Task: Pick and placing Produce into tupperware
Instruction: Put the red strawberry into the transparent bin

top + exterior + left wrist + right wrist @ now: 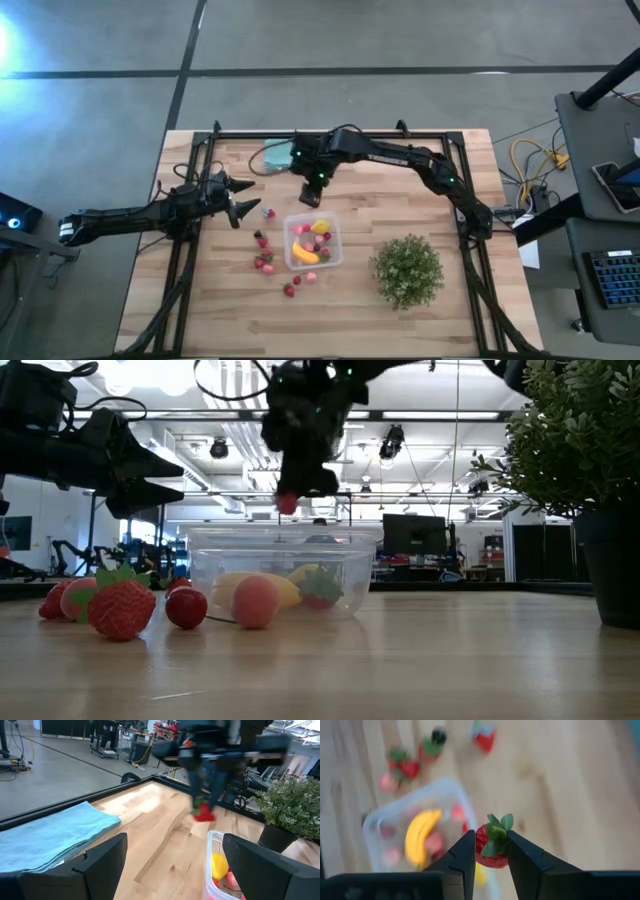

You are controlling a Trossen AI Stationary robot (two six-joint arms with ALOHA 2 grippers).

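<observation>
A red strawberry [491,845] is pinched between the fingers of the right gripper [490,851], held in the air above the surface, leaf end up. The tupperware [337,240] lies just beyond and below it, already containing a banana [304,256] and other fruit. A short carry over the rim is judged to remain. The left gripper [243,198] is seen with fingers spread, beside loose strawberries [263,262] on the surface.

Right claw [489,851] clamped and raised mid-table, left claw [243,198] spread wide, also raised at left.
</observation>
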